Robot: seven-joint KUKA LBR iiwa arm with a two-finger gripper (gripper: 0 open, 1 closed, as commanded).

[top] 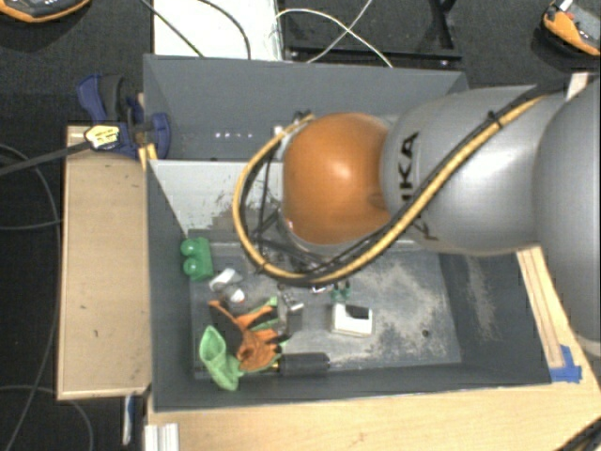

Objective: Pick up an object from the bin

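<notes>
Objects lie mostly in the left half of the grey metal bin (441, 346), whose floor is dull and scratched. I count two green ones: a smooth rounded green piece (195, 258) with two lobes, near the left wall, and a soft wrinkled green thing (218, 357), lighter in colour, in the front left corner. Two small pale bits (223, 278) lie between them. Orange things are also two: a thin pointed orange shape (246, 316) of plastic and, in front of it, a brownish lumpy piece (255, 350) that touches the wrinkled green thing. One flat black bar (302, 363) lies along the front wall. One white rectangular block (351, 320) sits apart to the right. The gripper (291, 310) hangs under the arm's glossy orange cover (333, 177), just beside the thin pointed orange shape. Whether it is apart or together I cannot tell.
</notes>
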